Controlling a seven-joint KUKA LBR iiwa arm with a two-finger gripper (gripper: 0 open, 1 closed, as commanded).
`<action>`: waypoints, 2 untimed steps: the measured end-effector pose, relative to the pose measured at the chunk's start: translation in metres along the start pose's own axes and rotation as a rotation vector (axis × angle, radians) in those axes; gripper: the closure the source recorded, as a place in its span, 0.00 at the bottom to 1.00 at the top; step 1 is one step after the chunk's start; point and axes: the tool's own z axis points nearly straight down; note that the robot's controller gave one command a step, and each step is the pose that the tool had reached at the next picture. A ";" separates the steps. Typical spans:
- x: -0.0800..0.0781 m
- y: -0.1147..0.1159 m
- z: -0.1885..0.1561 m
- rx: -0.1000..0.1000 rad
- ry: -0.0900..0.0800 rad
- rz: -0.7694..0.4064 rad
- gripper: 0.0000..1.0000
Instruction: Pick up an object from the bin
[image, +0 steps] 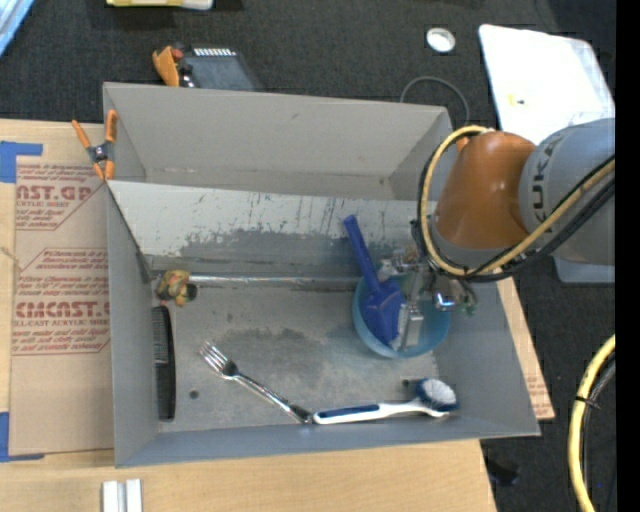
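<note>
The grey arm (572, 185) is reaching in from the right of the camera view, its wrist sitting under an orange cover (482, 192) with yellow and black cables (436, 175) looping around it. The gripper (416, 318) is pointing downward below that cover, hanging low on the right side.

A robotics lab: a cabled industrial arm (575, 175) over a grey metal bin (270, 140) on a wooden surface (300, 485), dark carpet (330, 50) beyond the bin.
</note>
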 end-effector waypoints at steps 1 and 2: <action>-0.006 -0.001 0.005 0.000 -0.009 -0.003 0.00; 0.011 -0.003 0.004 0.000 -0.004 -0.016 0.00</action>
